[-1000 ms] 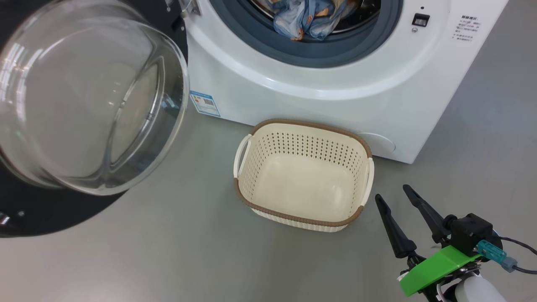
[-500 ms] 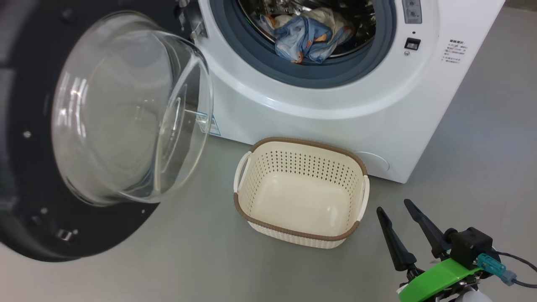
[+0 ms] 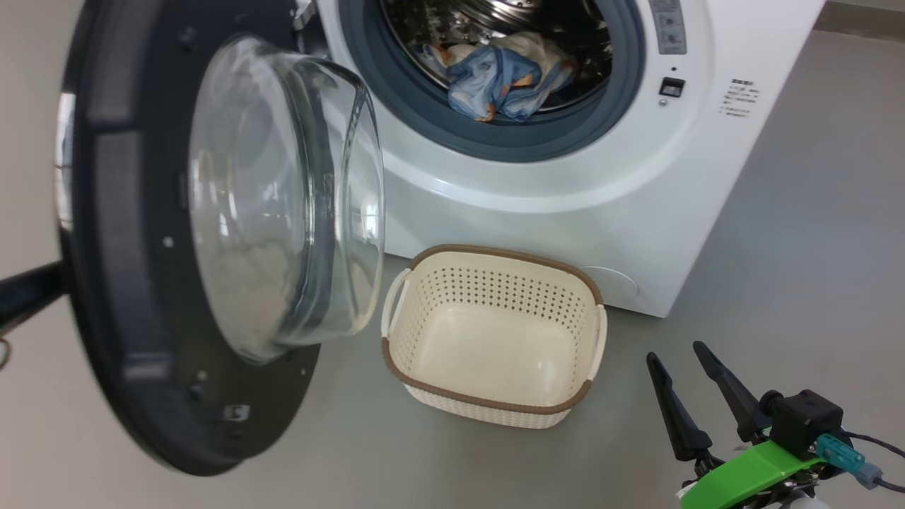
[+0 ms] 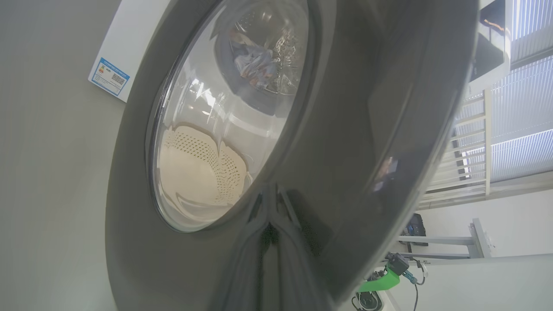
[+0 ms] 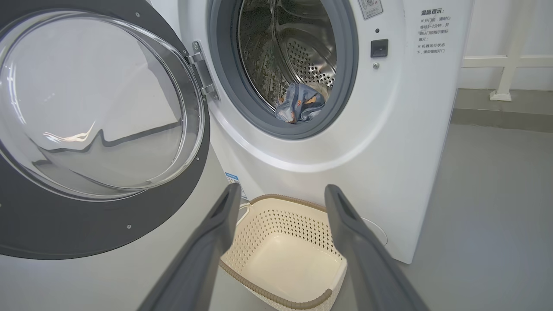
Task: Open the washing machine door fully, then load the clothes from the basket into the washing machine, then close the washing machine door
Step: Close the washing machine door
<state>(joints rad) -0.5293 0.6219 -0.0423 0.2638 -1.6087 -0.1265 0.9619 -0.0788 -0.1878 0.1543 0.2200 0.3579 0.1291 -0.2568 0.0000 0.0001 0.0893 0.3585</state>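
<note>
With right fingers [image 3: 732, 397] spread wide and idle at near right, and left fingers [image 3: 28, 295] closed behind it, swung washing machine door [image 3: 127, 297] at left halfway shut, clothes [image 3: 502, 81] already inside washing machine [image 3: 565, 226], basket [image 3: 502, 290] empty.

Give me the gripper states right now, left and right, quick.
Left gripper: closed; it is blurred, right up against the door.
Right gripper: open, holding nothing.
</note>
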